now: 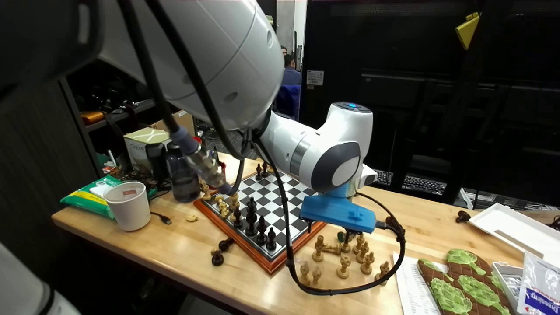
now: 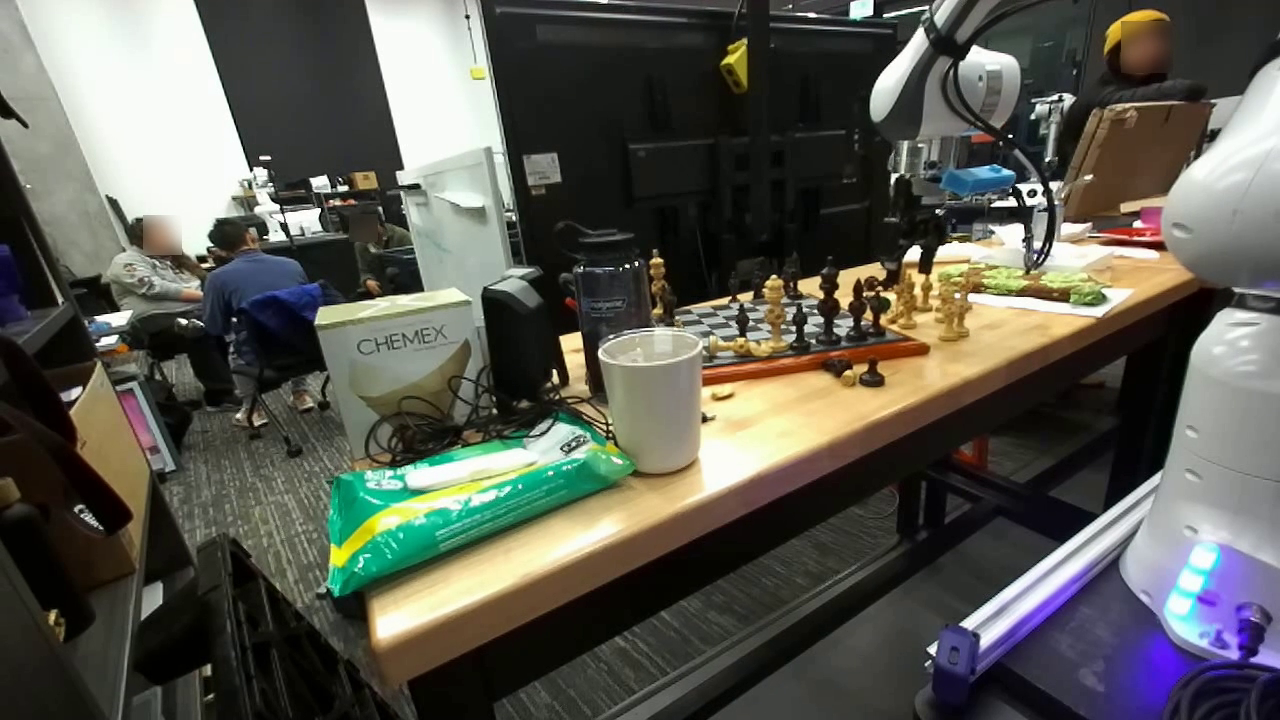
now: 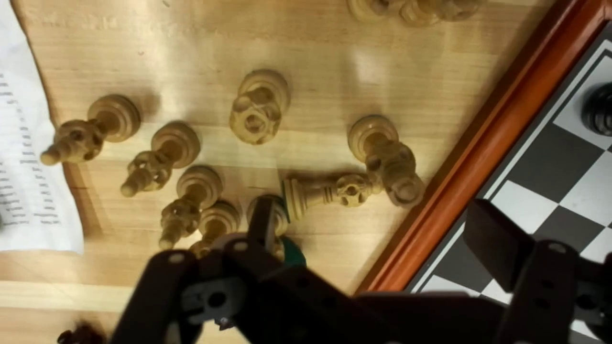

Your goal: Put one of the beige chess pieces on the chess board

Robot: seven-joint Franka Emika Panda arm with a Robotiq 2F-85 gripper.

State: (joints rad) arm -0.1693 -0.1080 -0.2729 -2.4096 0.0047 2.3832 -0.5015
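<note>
Beige chess pieces (image 3: 260, 110) stand in a loose group on the pale wood table (image 3: 311, 57), off the chess board (image 3: 440, 200) and near its red-brown frame. Most are upright; one fallen piece (image 3: 325, 195) lies on its side, base to the left in the wrist view, head just beside an upright neighbour (image 3: 388, 157).

Gripper (image 3: 380, 234) low over the same patch, fingers (image 3: 497, 243) wide apart: one in front of the beige cluster, the other in front of the board's outer squares. The finger by the cluster masks part of a piece; contact hard to judge from here. In an exterior view a blue block (image 1: 337, 214) at the wrist covers most of the fingers.

On the board itself: dark pieces (image 1: 251, 218) upright along the near edge, plus a few beige ones (image 1: 234, 205) beside them, some upright, some toppled. Two more dark pieces sit on the table outside the frame, one tipped over.

Around the edges: printed sheet (image 3: 33, 200) near the beige group, leaf-print cloth (image 1: 479, 291) partly on top of it, white tray (image 1: 518, 227) farther back. At the table's opposite end, past the board: white cup (image 2: 650, 400), green packet (image 2: 470, 500) beside it, dark bottle (image 2: 610, 310), box (image 2: 400, 365) with CHEMEX in print.
</note>
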